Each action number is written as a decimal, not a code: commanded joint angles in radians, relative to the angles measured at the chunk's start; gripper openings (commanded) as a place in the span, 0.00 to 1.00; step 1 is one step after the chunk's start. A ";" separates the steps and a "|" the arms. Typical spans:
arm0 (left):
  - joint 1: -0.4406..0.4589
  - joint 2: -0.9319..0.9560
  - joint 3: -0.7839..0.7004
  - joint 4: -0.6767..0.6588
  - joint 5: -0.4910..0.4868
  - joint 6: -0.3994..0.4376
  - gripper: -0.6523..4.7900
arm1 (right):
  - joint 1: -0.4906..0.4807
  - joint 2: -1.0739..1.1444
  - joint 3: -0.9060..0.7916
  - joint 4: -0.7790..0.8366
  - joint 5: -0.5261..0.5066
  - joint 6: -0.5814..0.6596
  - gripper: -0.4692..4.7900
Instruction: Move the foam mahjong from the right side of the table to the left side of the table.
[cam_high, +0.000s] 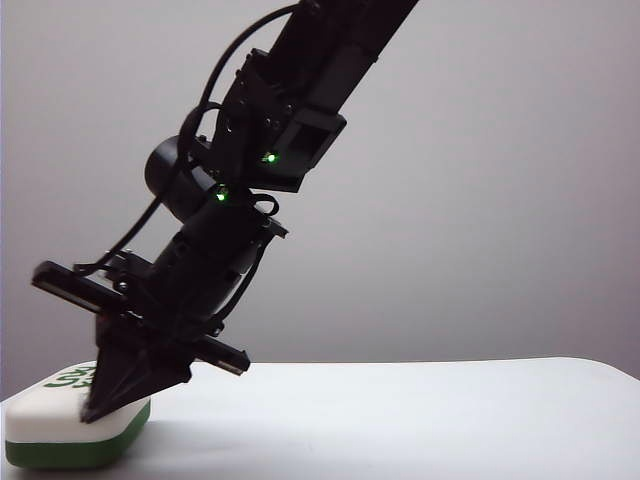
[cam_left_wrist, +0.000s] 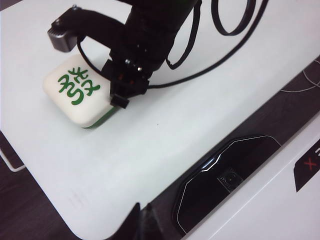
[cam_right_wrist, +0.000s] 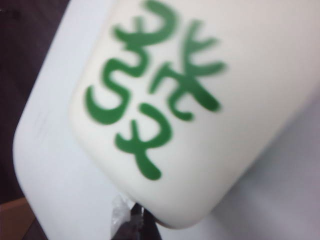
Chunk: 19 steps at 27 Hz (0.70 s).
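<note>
Touching foam mahjong (cam_high: 60, 425), right claw (cam_high: 118, 385), left claw (cam_left_wrist: 142, 222) aside

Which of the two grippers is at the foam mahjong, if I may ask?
The right gripper, down against the foam mahjong at the table's left end; the left gripper hangs well away.

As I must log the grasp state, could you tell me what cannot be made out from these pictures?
- Right pincer: exactly where it touches the tile. Its own fingers and arm cover the contact in the exterior and left wrist views.
- Right wrist view: the blurred tile fills it, and the pincer is cut off by the edge.
- Left pincer: only a dark sliver at the left wrist view's edge, so open or shut is unclear.
</note>
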 joint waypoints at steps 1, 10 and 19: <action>0.000 -0.001 0.005 0.008 -0.002 0.004 0.11 | -0.008 0.011 0.013 0.004 0.012 -0.006 0.08; 0.001 -0.001 0.005 0.031 -0.128 0.003 0.11 | 0.002 -0.080 0.028 -0.034 0.109 -0.098 0.08; 0.001 0.008 0.005 0.133 -0.246 -0.024 0.11 | -0.056 -0.234 0.019 -0.277 0.201 -0.246 0.08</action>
